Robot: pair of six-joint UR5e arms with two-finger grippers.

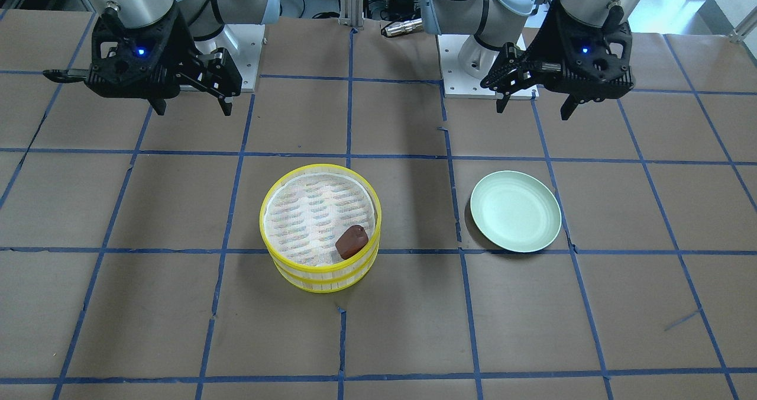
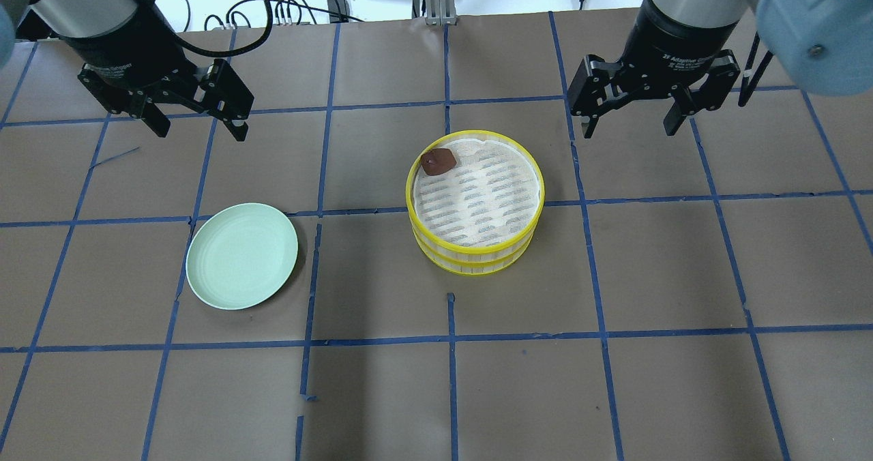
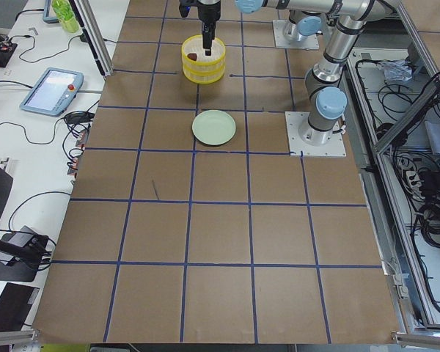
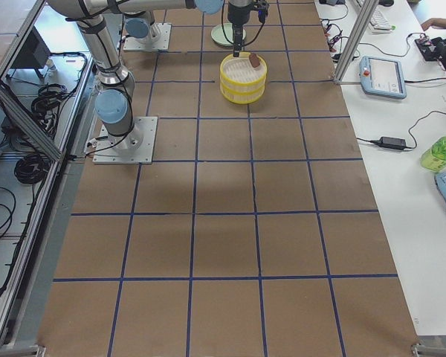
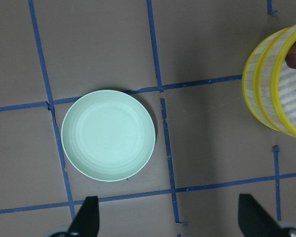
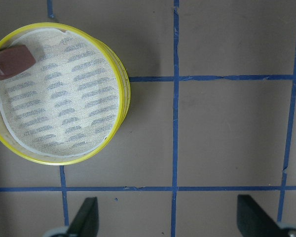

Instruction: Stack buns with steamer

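Observation:
A yellow-rimmed steamer [image 1: 322,274], two tiers stacked, stands mid-table, also in the overhead view [image 2: 470,256]. The reddish-brown bun [image 1: 352,241] lies on the top tier's liner against the rim, also seen from overhead [image 2: 437,161] and in the right wrist view [image 6: 12,61]. The white bun is not in view. My left gripper [image 2: 200,132] is open and empty, high above the table behind the pale green plate [image 2: 242,255]. My right gripper [image 2: 629,131] is open and empty, high and to the right of the steamer. Both also show from the front: the left gripper [image 1: 533,110] and the right gripper [image 1: 193,111].
The plate [image 1: 515,211] is empty and lies a grid square from the steamer. The left wrist view has the plate [image 5: 108,136] below and the steamer [image 5: 261,84] at its right edge. Brown paper with blue tape lines covers the table.

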